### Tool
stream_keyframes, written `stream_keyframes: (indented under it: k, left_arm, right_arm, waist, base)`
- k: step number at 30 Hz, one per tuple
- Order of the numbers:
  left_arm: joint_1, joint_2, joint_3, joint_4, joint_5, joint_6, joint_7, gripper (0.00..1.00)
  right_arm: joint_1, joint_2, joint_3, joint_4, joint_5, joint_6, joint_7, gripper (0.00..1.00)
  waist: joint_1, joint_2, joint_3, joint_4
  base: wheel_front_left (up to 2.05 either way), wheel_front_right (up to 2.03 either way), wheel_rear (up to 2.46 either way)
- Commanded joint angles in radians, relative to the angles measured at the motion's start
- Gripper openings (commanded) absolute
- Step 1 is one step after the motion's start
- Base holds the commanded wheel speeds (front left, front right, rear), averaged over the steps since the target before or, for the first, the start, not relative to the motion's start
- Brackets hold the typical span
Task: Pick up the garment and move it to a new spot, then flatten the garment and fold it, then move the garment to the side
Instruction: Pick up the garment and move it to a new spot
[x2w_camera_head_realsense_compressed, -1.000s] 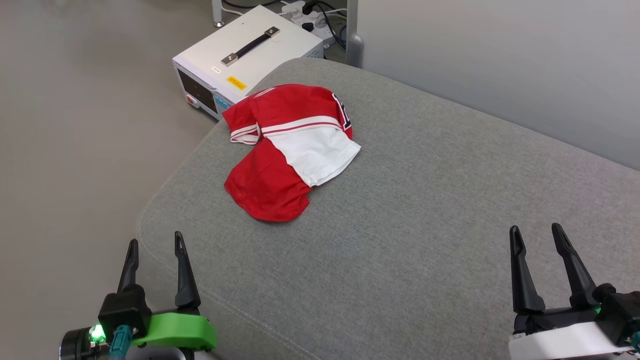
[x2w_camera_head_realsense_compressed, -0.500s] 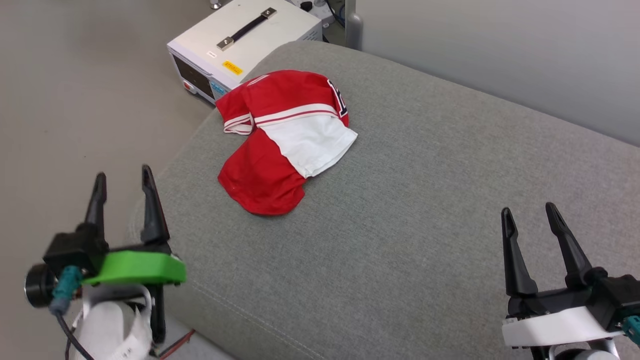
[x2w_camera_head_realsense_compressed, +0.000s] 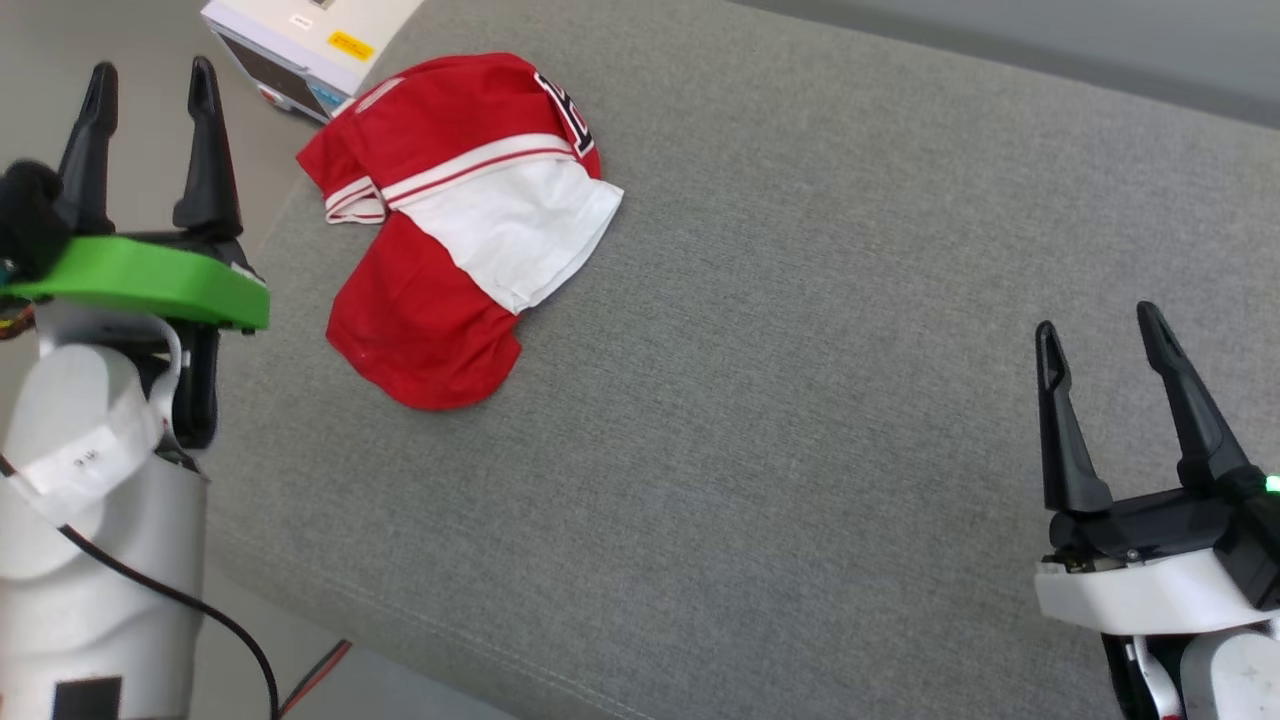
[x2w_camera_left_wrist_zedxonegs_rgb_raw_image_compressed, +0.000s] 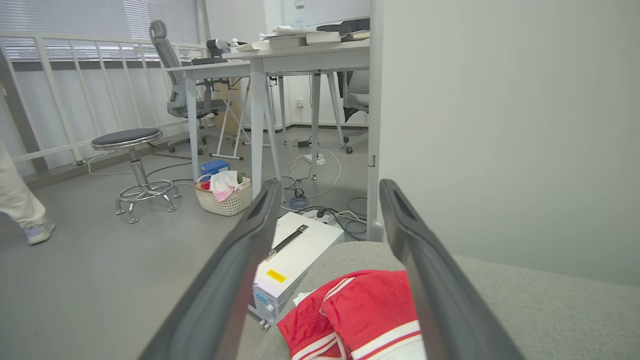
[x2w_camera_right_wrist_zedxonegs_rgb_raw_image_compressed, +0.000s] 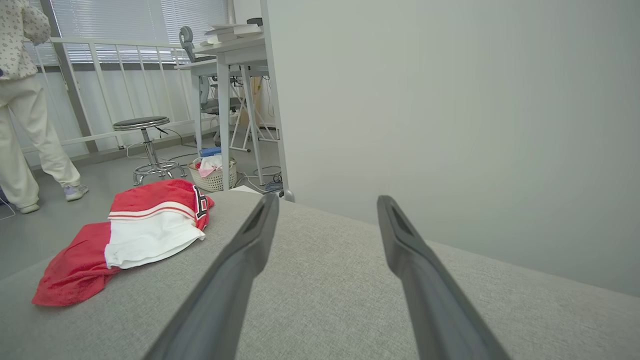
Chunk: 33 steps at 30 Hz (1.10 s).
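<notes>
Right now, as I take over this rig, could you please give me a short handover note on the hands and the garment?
Hands: the left hand is open and empty, left of the garment and not touching it. The right hand is open and empty over the grey cushion, well clear of the garment.
Things: the garment lies crumpled near the cushion's far left corner, close to the white box on the floor.
Done: nothing; the garment is not yet picked up.
Left: pick it up, move it, flatten, fold, set aside.
</notes>
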Motion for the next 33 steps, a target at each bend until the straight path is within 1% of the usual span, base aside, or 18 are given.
stream_keyframes:
  k: [1, 4, 5, 8, 10, 13, 14, 17, 23, 26, 30, 33]
  left_arm:
    - [-0.052, 0.036, -0.034, 0.025, -0.050, -0.003, 0.012, 1.00]
    - [-0.126, 0.100, -0.117, 0.076, -0.157, -0.003, 0.078, 1.00]
    - [-0.148, 0.124, -0.157, 0.093, -0.196, -0.003, 0.122, 1.00]
    - [-0.200, 0.170, -0.239, 0.122, -0.317, -0.003, 0.241, 1.00]
    - [-0.230, 0.202, -0.291, 0.140, -0.386, -0.003, 0.330, 1.00]
    - [-0.272, 0.240, -0.360, 0.171, -0.486, -0.003, 0.495, 1.00]
    - [-0.287, 0.253, -0.385, 0.181, -0.511, -0.003, 0.552, 1.00]
    - [-0.326, 0.280, -0.436, 0.209, -0.567, -0.003, 0.675, 1.00]
    - [-0.370, 0.304, -0.533, 0.277, -0.611, -0.003, 0.841, 1.00]
    - [-0.373, 0.311, -0.587, 0.308, -0.605, -0.003, 0.883, 1.00]
    - [-0.354, 0.313, -0.668, 0.329, -0.624, -0.003, 0.955, 1.00]
    - [-0.344, 0.317, -0.719, 0.336, -0.641, -0.003, 0.981, 1.00]
  right_arm:
    - [-0.022, -0.009, -0.005, -0.013, -0.009, -0.001, -0.005, 1.00]
    - [-0.041, -0.021, -0.005, -0.025, -0.011, -0.001, -0.005, 1.00]
    - [-0.048, -0.024, -0.003, -0.029, -0.011, -0.001, -0.005, 1.00]
    - [-0.066, -0.031, 0.001, -0.036, -0.014, -0.001, -0.005, 1.00]
    - [-0.080, -0.035, 0.006, -0.039, -0.015, -0.001, -0.005, 1.00]
    - [-0.100, -0.042, 0.010, -0.042, -0.016, -0.001, -0.005, 1.00]
    - [-0.107, -0.044, 0.011, -0.044, -0.016, -0.001, -0.005, 1.00]
    - [-0.124, -0.047, 0.014, -0.046, -0.018, -0.001, -0.005, 1.00]
    - [-0.153, -0.051, 0.019, -0.047, -0.020, -0.001, -0.005, 1.00]
    - [-0.165, -0.049, 0.020, -0.048, -0.021, -0.001, -0.005, 1.00]
    - [-0.173, -0.047, 0.016, -0.051, -0.020, -0.001, -0.005, 1.00]
    - [-0.177, -0.047, 0.012, -0.053, -0.019, -0.001, -0.005, 1.00]
  waist:
    - [-0.0002, 0.0000, 0.087, -0.060]
    - [-0.0002, 0.0000, 0.120, -0.072]
    - [-0.0002, 0.0000, 0.132, -0.077]
    - [-0.0002, 0.0000, 0.161, -0.089]
    - [-0.0002, 0.0000, 0.181, -0.097]
    - [-0.0002, 0.0000, 0.209, -0.111]
    - [-0.0002, 0.0000, 0.218, -0.115]
    - [-0.0002, 0.0000, 0.244, -0.130]
    - [-0.0002, 0.0000, 0.285, -0.161]
    - [-0.0002, 0.0000, 0.299, -0.178]
    - [-0.0002, 0.0000, 0.313, -0.192]
    - [-0.0002, 0.0000, 0.324, -0.196]
  base:
    - [0.00, 0.00, 0.00]
    - [0.00, 0.00, 0.00]
    - [0.00, 0.00, 0.00]
    - [0.00, 0.00, 0.00]
    - [0.00, 0.00, 0.00]
    - [0.00, 0.00, 0.00]
    - [0.00, 0.00, 0.00]
    - [0.00, 0.00, 0.00]
    - [0.00, 0.00, 0.00]
    - [0.00, 0.00, 0.00]
    - [0.00, 0.00, 0.00]
    - [0.00, 0.00, 0.00]
